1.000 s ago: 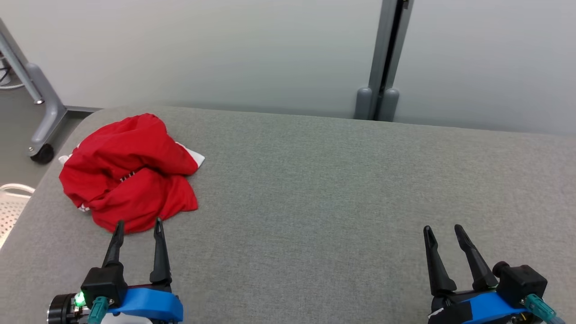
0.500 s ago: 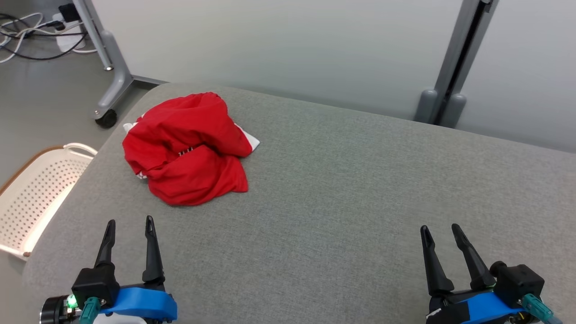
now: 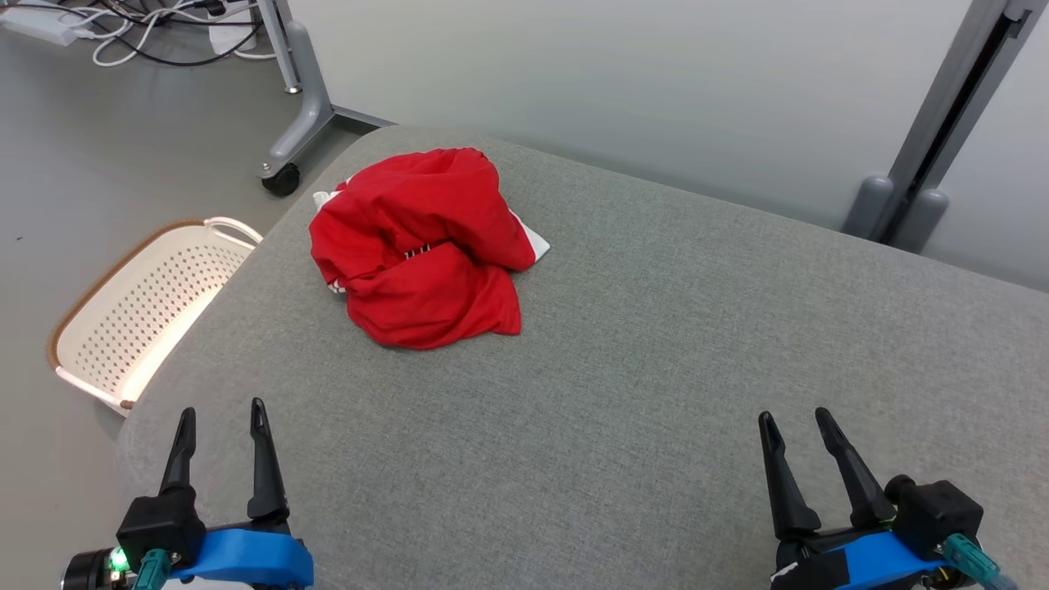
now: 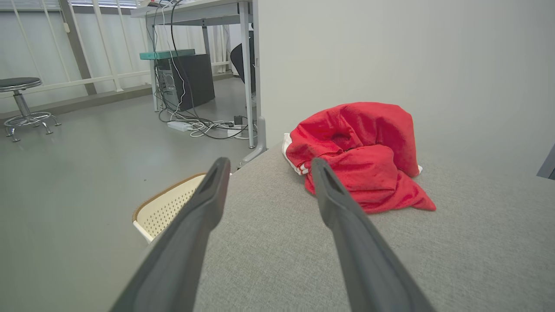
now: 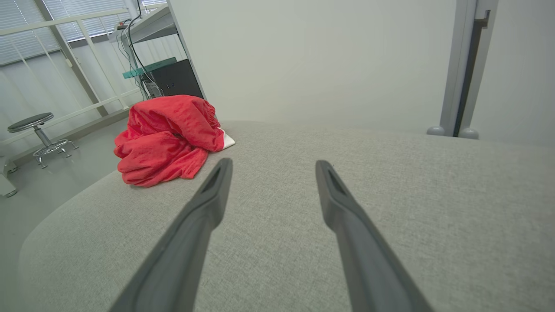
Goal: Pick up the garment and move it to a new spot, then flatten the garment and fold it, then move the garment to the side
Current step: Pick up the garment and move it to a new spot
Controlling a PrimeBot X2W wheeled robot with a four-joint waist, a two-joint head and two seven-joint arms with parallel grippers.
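Red garment (image 3: 422, 250) crumpled on table (image 3: 656, 369), untouched; left gripper (image 3: 222, 410), right gripper (image 3: 794, 415): fingers spread, empty. All steps remain.

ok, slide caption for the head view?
Red garment crumpled on grey surface; left gripper and right gripper open, clear of it.

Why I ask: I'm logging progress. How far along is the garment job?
Done: nothing visible; the crumpled red fabric garment lies bunched near the far left corner of the grey upholstered table. In hand: nothing; the left gripper and right gripper are both open and empty, well short of it. Left: pick up, move, flatten, fold, set aside.
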